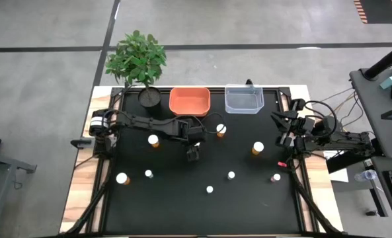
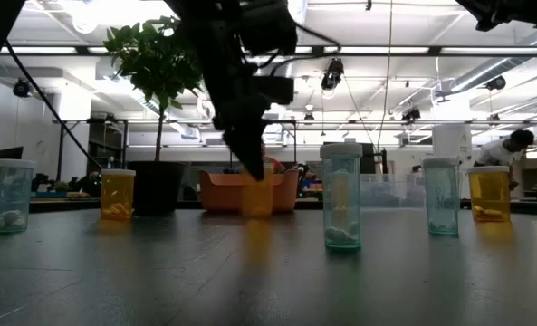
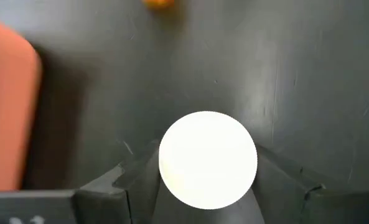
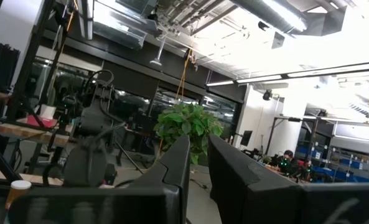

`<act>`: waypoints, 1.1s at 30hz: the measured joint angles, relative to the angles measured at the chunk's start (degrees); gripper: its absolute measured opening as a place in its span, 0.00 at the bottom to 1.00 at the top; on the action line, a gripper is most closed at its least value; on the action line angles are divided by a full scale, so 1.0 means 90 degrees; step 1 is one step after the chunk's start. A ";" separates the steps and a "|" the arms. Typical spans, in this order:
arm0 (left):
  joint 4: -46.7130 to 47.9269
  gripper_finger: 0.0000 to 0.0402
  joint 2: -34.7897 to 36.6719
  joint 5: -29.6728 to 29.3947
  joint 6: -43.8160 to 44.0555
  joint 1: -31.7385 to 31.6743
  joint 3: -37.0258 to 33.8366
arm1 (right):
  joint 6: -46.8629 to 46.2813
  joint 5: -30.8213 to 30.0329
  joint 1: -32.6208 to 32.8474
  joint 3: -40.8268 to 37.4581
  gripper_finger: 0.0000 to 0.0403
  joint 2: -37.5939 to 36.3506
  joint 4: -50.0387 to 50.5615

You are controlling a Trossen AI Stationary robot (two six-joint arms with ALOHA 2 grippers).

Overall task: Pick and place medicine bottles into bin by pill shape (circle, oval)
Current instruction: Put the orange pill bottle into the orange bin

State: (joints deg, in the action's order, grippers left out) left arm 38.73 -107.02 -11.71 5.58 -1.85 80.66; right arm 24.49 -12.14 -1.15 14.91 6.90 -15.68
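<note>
The left hand [image 1: 193,155] is gripping a medicine bottle [image 3: 207,159], its white cap sitting between the two fingers and its long axis standing upright. It is hovering just in front of the orange bin [image 1: 190,100], so the bin lies straight beyond the hand, with the clear bin [image 1: 244,99] beside it farther off. I judge the left arm is the nearer one for a drop there. Other bottles [image 1: 258,148] are standing scattered across the black surface [image 1: 182,198]. The right hand [image 1: 279,140] is waiting off to the right of the clear bin, fingers nearly together around nothing.
</note>
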 joint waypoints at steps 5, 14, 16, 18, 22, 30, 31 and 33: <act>0.0045 0.50 0.0120 -0.0490 -0.0214 -0.0432 0.0481 | 0.0000 -0.0001 -0.0002 0.0000 0.12 0.0000 0.0000; -0.0174 0.51 0.0146 -0.1435 -0.0130 -0.1553 0.0853 | 0.0005 0.0002 0.0000 0.0001 0.12 0.0000 0.0002; -0.0294 0.51 0.0146 -0.1412 0.0113 -0.1865 0.0845 | 0.0010 0.0000 -0.0001 -0.0002 0.12 0.0000 0.0002; -0.0278 0.51 0.0146 -0.1400 0.0479 -0.2183 0.0806 | 0.0015 0.0001 -0.0001 0.0000 0.12 0.0000 0.0002; -0.0231 0.51 0.0108 -0.1360 0.1003 -0.2656 0.0721 | 0.0017 0.0000 -0.0002 -0.0002 0.12 0.0000 0.0002; -0.0249 0.51 0.0107 -0.0817 0.1163 -0.3042 0.0459 | 0.0019 -0.0001 -0.0001 0.0001 0.12 0.0000 0.0002; -0.0249 0.51 0.0107 -0.0817 0.1180 -0.3063 0.0394 | 0.0019 -0.0001 -0.0002 -0.0002 0.12 0.0000 0.0002; -0.0236 0.51 0.0107 -0.0814 0.1183 -0.3109 0.0260 | 0.0019 0.0001 -0.0001 -0.0001 0.12 0.0000 0.0003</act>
State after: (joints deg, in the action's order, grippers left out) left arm 36.61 -106.06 -19.04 16.23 -29.84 83.00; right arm 24.67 -12.13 -1.16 14.91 6.90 -15.66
